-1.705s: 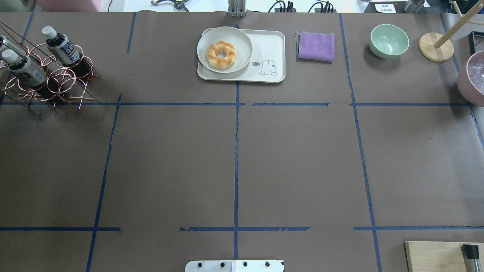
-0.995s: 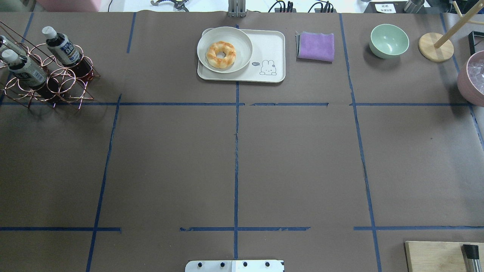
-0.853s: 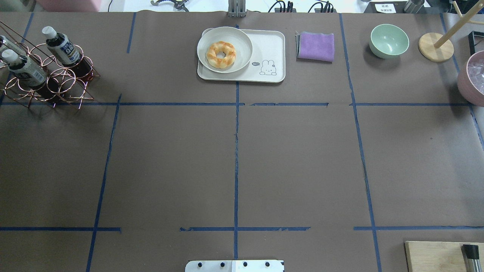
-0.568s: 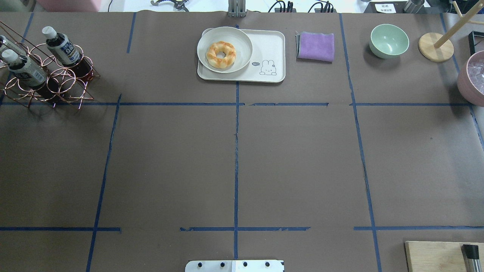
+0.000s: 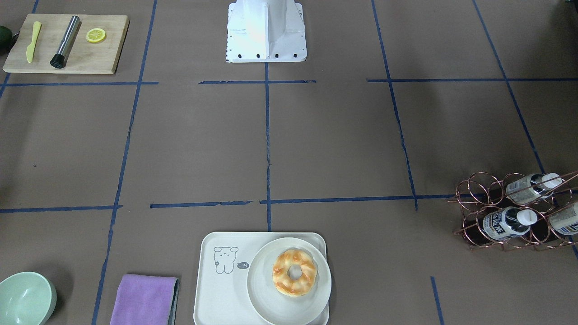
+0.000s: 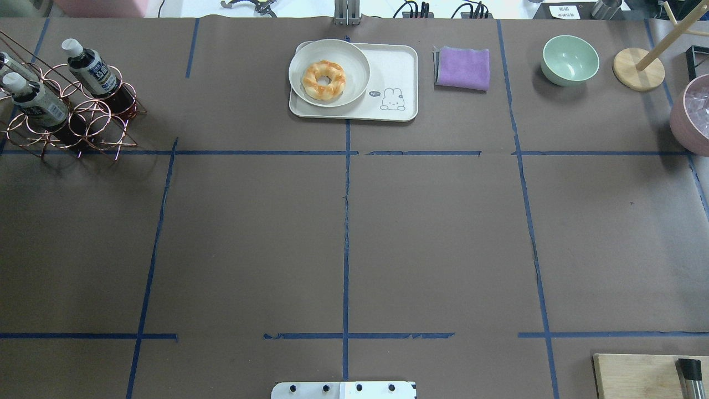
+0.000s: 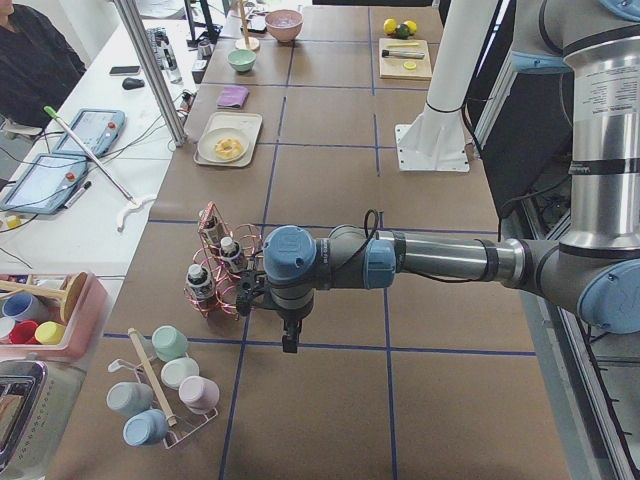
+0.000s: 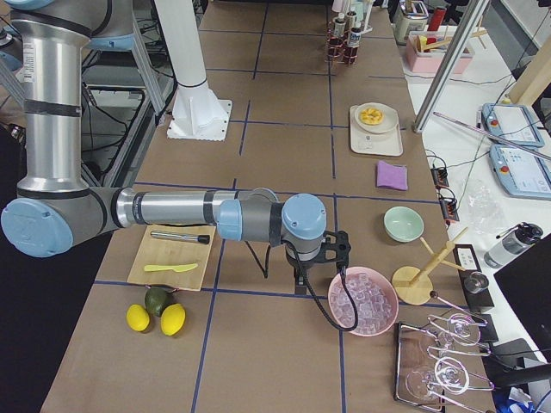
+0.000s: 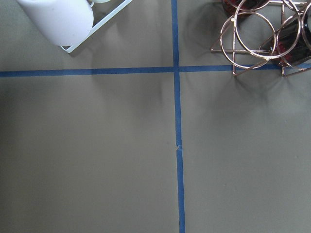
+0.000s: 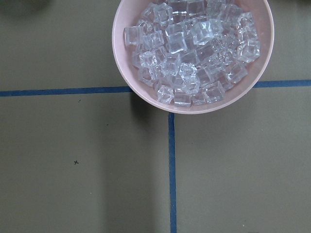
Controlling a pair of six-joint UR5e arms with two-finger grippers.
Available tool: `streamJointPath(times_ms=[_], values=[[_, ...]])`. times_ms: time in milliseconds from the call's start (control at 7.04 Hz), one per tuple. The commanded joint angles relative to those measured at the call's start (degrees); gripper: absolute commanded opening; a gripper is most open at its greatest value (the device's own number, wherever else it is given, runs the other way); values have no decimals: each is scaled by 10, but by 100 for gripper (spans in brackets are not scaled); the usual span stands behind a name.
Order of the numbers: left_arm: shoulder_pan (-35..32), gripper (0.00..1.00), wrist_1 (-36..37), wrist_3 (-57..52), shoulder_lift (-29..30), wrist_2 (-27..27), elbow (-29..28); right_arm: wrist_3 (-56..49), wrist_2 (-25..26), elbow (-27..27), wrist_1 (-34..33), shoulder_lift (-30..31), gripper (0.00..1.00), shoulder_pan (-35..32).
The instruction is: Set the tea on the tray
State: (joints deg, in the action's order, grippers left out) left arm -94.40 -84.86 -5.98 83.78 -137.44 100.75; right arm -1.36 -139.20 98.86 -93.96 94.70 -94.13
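Observation:
Three alike white-capped bottles of dark drink lie in a copper wire rack point(image 6: 83, 119) at the table's far left. I take the tea point(image 6: 91, 69) to be the one nearest the tray; it also shows in the front view point(image 5: 508, 222). The cream tray point(image 6: 396, 66) with the line drawing sits at the far middle. My left gripper point(image 7: 290, 340) hangs above the table beside the rack, on the robot's side of it; I cannot tell if it is open. My right gripper point(image 8: 299, 277) hangs by the ice bowl; I cannot tell its state. Neither wrist view shows fingers.
A round white plate point(image 6: 357, 61) with a doughnut point(image 6: 323, 80) fills the tray's left half. A purple cloth point(image 6: 463, 67), a green bowl point(image 6: 570, 58) and a pink bowl of ice point(image 10: 192, 53) lie to the right. A wooden board point(image 5: 67, 45) sits near the robot. A mug rack point(image 7: 160, 400) stands left of the bottle rack.

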Motion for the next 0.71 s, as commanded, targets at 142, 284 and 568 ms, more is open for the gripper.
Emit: streamJointPath(times_ms=[142, 284, 568], values=[[0, 100, -6, 3, -3, 0, 37, 1, 0, 0, 0, 0, 100, 0], [2, 100, -4, 7, -6, 1, 67, 0, 0, 0, 0, 0, 100, 0], [5, 100, -12, 8, -6, -4, 96, -1, -1, 1, 0, -6, 100, 0]])
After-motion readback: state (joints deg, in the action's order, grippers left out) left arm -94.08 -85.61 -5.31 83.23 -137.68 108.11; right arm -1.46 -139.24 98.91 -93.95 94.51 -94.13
